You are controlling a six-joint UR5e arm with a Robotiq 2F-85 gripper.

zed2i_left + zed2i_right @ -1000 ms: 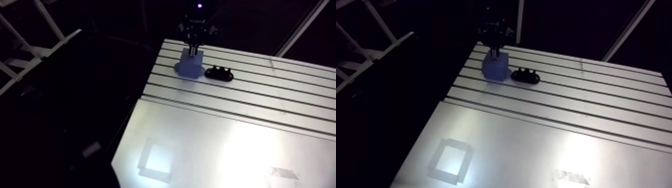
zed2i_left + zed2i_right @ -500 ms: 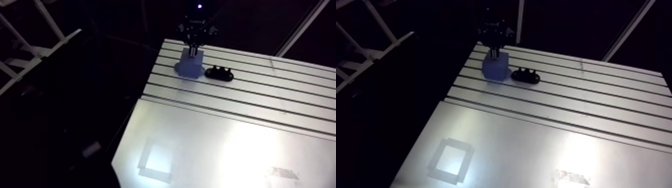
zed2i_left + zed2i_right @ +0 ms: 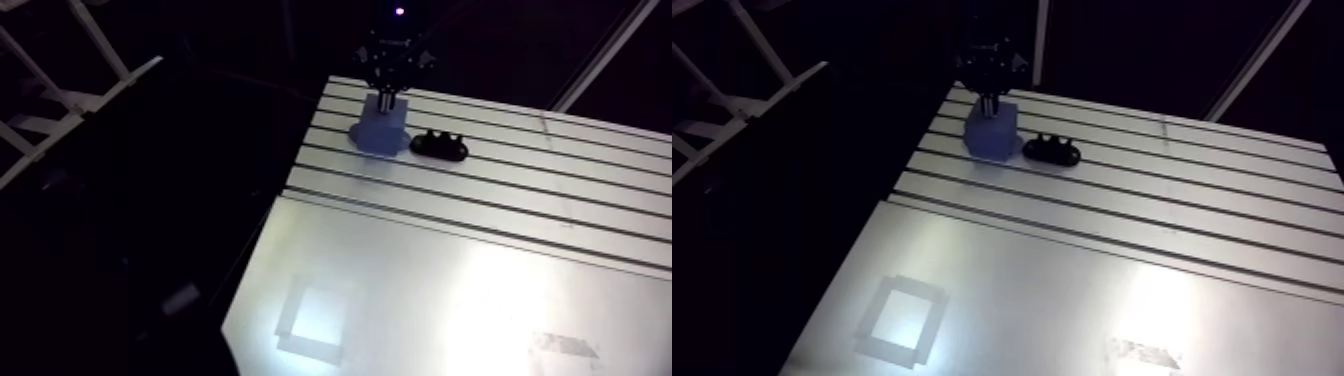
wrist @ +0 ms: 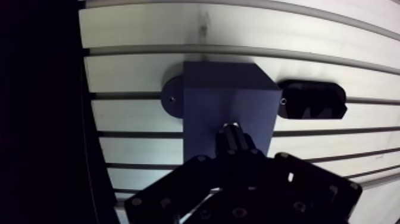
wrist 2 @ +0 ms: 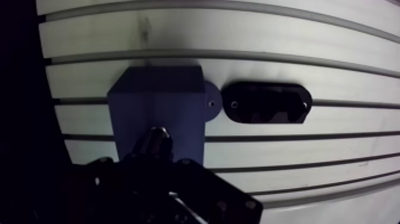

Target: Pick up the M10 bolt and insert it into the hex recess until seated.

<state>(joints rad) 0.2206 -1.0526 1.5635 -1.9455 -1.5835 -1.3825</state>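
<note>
Arm view, nearest part of the desk point(image 3: 1092, 280): plain plate carrying 1 taped square outline point(image 3: 900, 318) near its edge. Beyond the plate the desk surface turns to parallel slots. At the far corner of the slotted part stands 1 blue block point(image 3: 992, 135), upright, with a flat round tab point(image 4: 172, 98) at its base that lies on the desk and shows a small hole. Just beside the block, apart from it, lies 1 black oblong holder point(image 5: 266, 102), set lengthwise along the slots. Wrist view: the gripper point(image 4: 233, 150) sits directly above the block's top face, fingers drawn together and pinching the M10 bolt point(image 4: 231, 132). Only a little bright metal shows right at the fingertips, which point down at the top face, toward the side nearer the gripper. Cannot tell whether the bolt touches the block or has entered it; the hex recess itself is hidden under bolt and gripper.
</note>
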